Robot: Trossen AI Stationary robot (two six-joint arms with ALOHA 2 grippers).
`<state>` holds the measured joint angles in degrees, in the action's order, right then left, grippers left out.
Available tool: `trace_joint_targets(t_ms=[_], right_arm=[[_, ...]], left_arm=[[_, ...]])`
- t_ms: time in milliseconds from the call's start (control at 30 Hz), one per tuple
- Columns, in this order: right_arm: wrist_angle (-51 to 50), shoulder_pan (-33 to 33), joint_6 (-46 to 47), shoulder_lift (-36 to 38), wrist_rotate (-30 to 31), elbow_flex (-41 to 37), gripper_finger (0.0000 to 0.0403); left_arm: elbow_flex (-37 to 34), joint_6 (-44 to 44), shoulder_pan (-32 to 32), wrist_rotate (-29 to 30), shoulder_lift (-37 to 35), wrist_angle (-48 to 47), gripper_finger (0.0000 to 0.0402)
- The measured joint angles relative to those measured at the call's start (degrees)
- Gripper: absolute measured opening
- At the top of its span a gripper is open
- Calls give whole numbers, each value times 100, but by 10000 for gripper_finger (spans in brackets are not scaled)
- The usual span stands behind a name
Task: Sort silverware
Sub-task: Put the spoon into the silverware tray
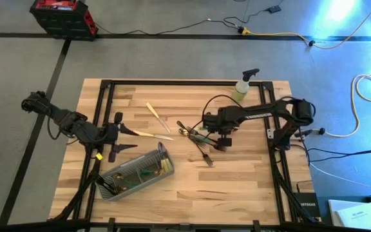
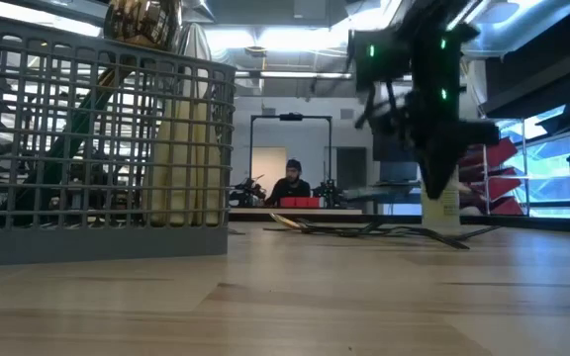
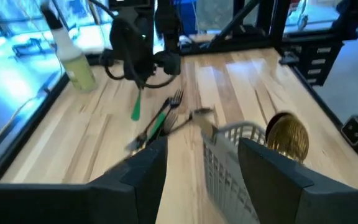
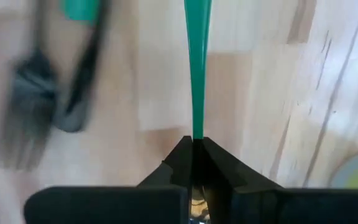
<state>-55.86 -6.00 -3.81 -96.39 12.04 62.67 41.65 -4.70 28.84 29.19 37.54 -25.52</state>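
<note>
A slim green-handled utensil (image 4: 197,62) hangs pinched between the fully closed fingers of the right gripper (image 4: 194,152), just above the loose pile of silverware at the table's centre in the high view. This looks like the pick-up step; next comes carrying it to the grey wire-mesh caddy (image 1: 137,174) at lower left. The left gripper (image 1: 122,132), open and empty, waits beside it.

R pincer (image 4: 193,163) shut, arm mid-table; L pincer (image 3: 201,168) open, arm at table's left edge.
</note>
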Motion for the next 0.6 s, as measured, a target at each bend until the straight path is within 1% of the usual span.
trace_joint_targets(t_ms=[167,333,433,533,600], right_arm=[[-312,663,533,376,287,535,2],[-392,1369,1306,475,202,1119,2],[-369,1616,1774,393,-279,1440,1],[-420,1877,2049,350,-329,1724,1],[-415,2004,2133,350,-418,1898,1]], left_arm=[[0,578,-2,35,0,539,182],[1,1470,-2,-21,44,1215,182],[7,2541,-59,-4,418,1835,182],[7,3667,-181,5,1047,2628,182],[5,4244,-305,48,1497,3283,182]])
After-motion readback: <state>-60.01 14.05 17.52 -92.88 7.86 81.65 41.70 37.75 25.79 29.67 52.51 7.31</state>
